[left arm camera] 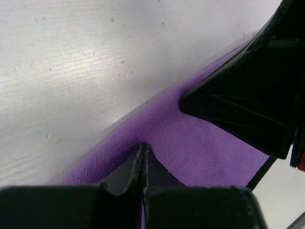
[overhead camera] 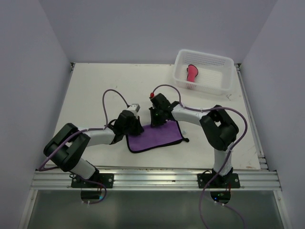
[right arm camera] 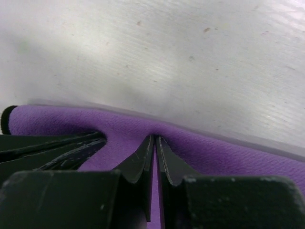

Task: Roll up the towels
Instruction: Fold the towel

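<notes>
Purple towel [overhead camera: 153,137] flat on desk [overhead camera: 95,90], near centre. Left hand [left arm camera: 143,157] & right hand [right arm camera: 155,152] both pinch its far edge. Pink towel [overhead camera: 192,73] in basket [overhead camera: 224,62], far right.

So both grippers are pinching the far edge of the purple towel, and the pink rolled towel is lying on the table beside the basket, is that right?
Not quite: the pink rolled towel lies inside the white basket, as the top view shows. Left gripper and right gripper do pinch the purple towel.

Bright, even overhead light; wrist views blur up close.
</notes>
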Motion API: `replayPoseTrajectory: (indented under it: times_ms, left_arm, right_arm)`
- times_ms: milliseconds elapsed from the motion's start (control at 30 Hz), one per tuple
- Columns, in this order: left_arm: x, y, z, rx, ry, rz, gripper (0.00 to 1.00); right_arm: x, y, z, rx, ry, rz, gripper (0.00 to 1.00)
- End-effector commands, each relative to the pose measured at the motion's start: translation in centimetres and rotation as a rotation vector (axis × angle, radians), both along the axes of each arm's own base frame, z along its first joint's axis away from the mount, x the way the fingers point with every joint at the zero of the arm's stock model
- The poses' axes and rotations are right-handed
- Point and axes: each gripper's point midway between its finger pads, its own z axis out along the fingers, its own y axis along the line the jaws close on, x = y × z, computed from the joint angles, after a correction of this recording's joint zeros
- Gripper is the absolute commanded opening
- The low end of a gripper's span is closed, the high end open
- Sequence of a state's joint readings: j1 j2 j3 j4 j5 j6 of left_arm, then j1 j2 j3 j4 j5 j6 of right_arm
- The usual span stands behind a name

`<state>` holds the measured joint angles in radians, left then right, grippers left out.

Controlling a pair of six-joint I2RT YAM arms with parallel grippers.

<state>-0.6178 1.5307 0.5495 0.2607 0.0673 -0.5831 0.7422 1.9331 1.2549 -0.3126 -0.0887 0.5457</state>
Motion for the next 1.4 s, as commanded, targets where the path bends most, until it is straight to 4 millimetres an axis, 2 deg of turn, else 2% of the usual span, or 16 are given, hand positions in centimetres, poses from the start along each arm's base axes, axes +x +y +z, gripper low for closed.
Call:
replayPoseTrajectory:
  times_ms: [0, 467, 667, 867, 967, 1233, 1367]
  left_arm:
    - [-0.4, 1.1, -0.6, 0.036, -0.007, 0.016, 0.0]
    - [-0.6, 1.4, -1.1, 0.05, 0.008, 0.028, 0.0]
    - [-0.8, 1.4, -1.2, 0.048, 0.015, 0.029, 0.0]
    - [-0.5, 1.2, -0.6, 0.043, 0.007, 0.019, 0.0]
    - [-0.5, 1.1, -0.5, 0.042, 0.006, 0.019, 0.0]
    - [-0.5, 1.2, 0.0, 0.043, 0.002, 0.018, 0.0]
    - [-0.2, 1.2, 1.2, 0.039, -0.02, 0.02, 0.0]
  right_arm:
    - [1.4, -1.4, 1.3, 0.003, -0.048, -0.035, 0.11]
    - [2.2, -6.9, 1.6, -0.019, -0.046, -0.113, 0.14]
    - [2.2, -9.5, 1.4, -0.048, -0.049, -0.149, 0.18]
    - [3.4, -12.0, 1.9, -0.065, -0.069, -0.216, 0.2]
    - [3.5, -12.2, 1.7, -0.07, -0.064, -0.221, 0.21]
    - [2.9, -12.4, -0.7, -0.092, -0.018, -0.223, 0.21]
    - [2.9, -12.6, -1.2, -0.103, -0.008, -0.226, 0.21]
